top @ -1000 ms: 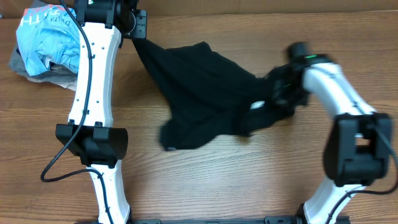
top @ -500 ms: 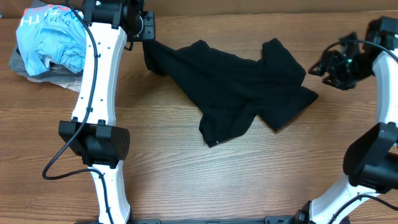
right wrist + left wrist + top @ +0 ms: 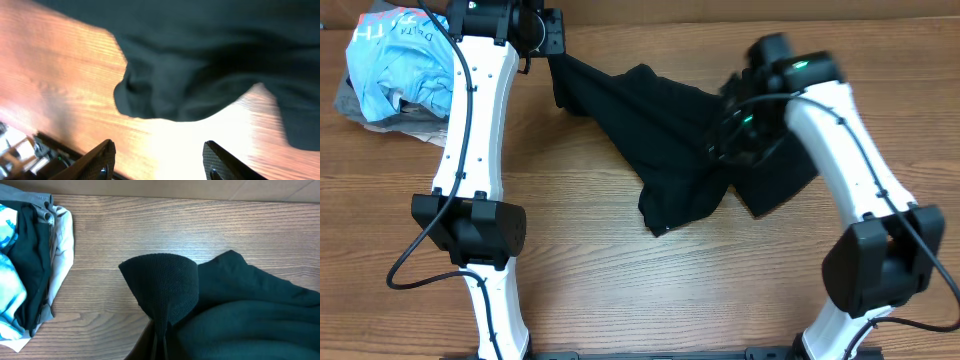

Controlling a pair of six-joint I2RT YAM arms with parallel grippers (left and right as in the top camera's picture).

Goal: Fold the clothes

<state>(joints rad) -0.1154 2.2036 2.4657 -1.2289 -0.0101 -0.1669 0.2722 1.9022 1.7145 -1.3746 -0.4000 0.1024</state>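
Overhead, the left gripper [image 3: 548,48] is clamped on one edge of the clothes [image 3: 650,120]; the right gripper [image 3: 159,155] hovers above them, jaws apart, holding nothing.

The left arm [image 3: 470,130] is built of smooth white shells dotted with small dark screw holes, joined by a chunky black joint housing [image 3: 470,228]. A thin black cable [image 3: 390,281] curves out from that housing, and another runs along the upper link. The left end effector [image 3: 545,38] is black. The right arm [image 3: 840,142] has the same white shells, a boxy black housing [image 3: 880,272] and a black wrist with a small green light [image 3: 807,66]. Black wires [image 3: 727,128] curl beside that wrist. The right end effector [image 3: 157,150] has two black, blunt-tipped fingers [image 3: 102,162].
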